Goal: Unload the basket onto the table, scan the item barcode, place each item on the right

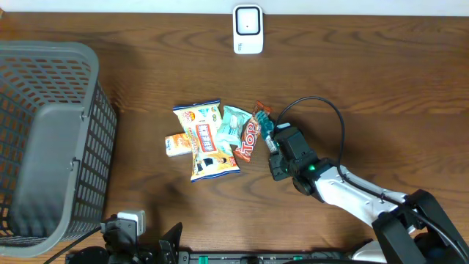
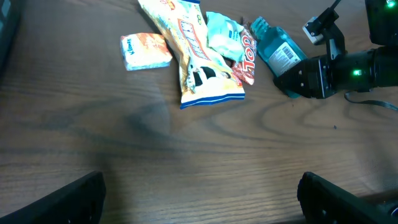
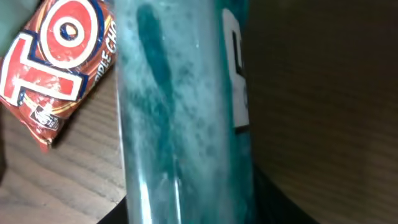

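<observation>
A teal bottle (image 1: 268, 130) with a white barcode label lies on the table at the right end of a heap of snacks. In the right wrist view the bottle (image 3: 186, 112) fills the space between the dark fingers, which press on both of its sides. My right gripper (image 1: 277, 150) is shut on the bottle's lower end, also seen in the left wrist view (image 2: 305, 78). The white scanner (image 1: 248, 29) stands at the table's far edge. My left gripper (image 2: 199, 199) hovers open over bare wood near the front, holding nothing.
A yellow snack bag (image 1: 207, 141), a small orange packet (image 1: 177, 144), a pale teal packet (image 1: 233, 126) and a red Top bar (image 1: 248, 141) lie left of the bottle. A grey mesh basket (image 1: 91, 110) stands at the left. A black cable (image 1: 322, 106) loops behind the right arm.
</observation>
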### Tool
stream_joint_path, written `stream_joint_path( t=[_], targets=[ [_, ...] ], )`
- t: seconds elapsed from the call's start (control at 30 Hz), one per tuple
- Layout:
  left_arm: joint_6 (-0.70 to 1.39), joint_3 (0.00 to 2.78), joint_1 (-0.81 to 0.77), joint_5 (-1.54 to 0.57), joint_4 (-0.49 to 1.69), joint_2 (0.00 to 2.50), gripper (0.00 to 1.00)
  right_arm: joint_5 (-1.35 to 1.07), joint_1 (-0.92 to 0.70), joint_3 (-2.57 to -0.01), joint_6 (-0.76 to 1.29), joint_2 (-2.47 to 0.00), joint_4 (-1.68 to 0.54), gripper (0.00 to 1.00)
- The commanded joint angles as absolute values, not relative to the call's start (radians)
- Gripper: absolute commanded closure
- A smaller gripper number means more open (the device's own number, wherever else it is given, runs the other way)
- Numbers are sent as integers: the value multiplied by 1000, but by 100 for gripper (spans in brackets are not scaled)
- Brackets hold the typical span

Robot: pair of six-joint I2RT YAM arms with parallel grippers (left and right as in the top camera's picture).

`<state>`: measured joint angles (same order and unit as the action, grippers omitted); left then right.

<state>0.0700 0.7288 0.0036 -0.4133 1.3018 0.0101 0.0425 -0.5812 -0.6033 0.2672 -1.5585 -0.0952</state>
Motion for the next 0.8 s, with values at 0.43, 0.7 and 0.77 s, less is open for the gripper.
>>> stream_joint_path(
  t=[0.43,0.7,0.77],
  targets=[
    [53,733,-1,-414,1302,3,2,-331,-537,-671,105,-1233,-348,99],
    [53,733,-1,-414,1302,3,2,-480,-536,-685,38,-853,-540,99],
    [53,733,-1,-414,1302,3,2,-452,-537,-684,36,-787,-575,99]
  ],
)
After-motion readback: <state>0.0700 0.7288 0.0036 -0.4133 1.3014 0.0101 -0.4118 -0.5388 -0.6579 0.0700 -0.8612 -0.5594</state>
